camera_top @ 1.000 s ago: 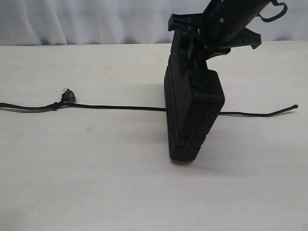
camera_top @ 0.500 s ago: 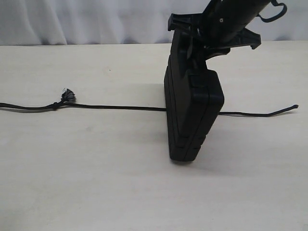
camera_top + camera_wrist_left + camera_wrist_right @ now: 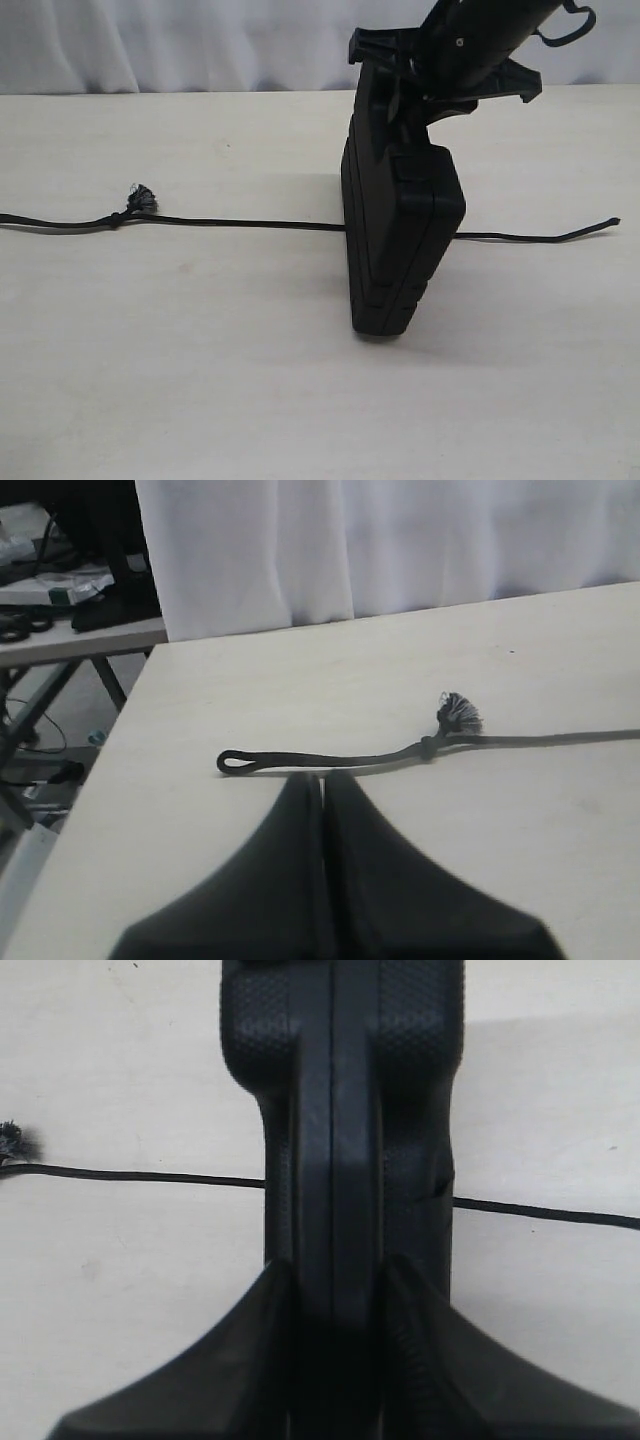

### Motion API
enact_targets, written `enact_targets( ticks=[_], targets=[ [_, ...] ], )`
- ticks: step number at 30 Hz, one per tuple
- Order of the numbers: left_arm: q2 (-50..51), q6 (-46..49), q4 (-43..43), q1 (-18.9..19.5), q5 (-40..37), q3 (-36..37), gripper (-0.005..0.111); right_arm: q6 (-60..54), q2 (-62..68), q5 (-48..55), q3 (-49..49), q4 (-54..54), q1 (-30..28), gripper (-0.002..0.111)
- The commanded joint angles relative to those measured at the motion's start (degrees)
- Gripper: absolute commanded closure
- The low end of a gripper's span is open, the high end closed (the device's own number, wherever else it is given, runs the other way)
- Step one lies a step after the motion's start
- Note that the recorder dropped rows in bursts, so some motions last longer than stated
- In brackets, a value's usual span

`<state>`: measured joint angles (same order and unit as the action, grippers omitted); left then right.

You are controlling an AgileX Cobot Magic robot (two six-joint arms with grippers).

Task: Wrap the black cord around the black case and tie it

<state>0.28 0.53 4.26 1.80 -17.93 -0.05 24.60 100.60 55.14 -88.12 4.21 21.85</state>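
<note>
No change: right gripper (image 3: 330, 1280) clamps black case (image 3: 400, 240) upright; black cord (image 3: 230, 223) lies unwrapped. Left gripper (image 3: 322, 790) closed, empty.

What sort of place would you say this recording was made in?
Probably a lab or workshop test station: a plain cream tabletop kept almost bare, a white fabric curtain hung as a backdrop, and a cluttered grey side bench beside it.

The black case (image 3: 400, 240) stood on its edge in the middle of the table (image 3: 200, 380), my right claw (image 3: 335, 1305) on both sides of its top. The black cord (image 3: 250, 223) lay across the table, out left and right of the case, its knot (image 3: 117, 220) far left.
</note>
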Motion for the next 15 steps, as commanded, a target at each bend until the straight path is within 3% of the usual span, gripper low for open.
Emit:
enact_targets(
  ticks=[1,6,10,12,15],
  targets=[
    [-0.3,2.3,5.6,-0.6,6.1,0.1,0.107,0.1,0.4,-0.8,-0.1,1.3,-0.3,0.104],
    [-0.3,2.1,-3.0,-0.6,25.8,0.1,0.107,0.2,0.4,-0.9,-0.1,1.3,-0.3,0.104],
    [-0.3,1.2,-4.6,-0.6,43.6,0.1,0.107,0.2,0.4,-0.9,-0.1,1.3,-0.3,0.104],
    [-0.3,-9.6,-4.6,-0.6,51.5,0.1,0.107,0.2,0.4,-0.9,-0.1,1.3,-0.3,0.104],
    [-0.3,-25.9,-4.3,-0.6,55.1,0.1,0.107,0.2,0.4,-0.9,-0.1,1.3,-0.3,0.104]
  ],
)
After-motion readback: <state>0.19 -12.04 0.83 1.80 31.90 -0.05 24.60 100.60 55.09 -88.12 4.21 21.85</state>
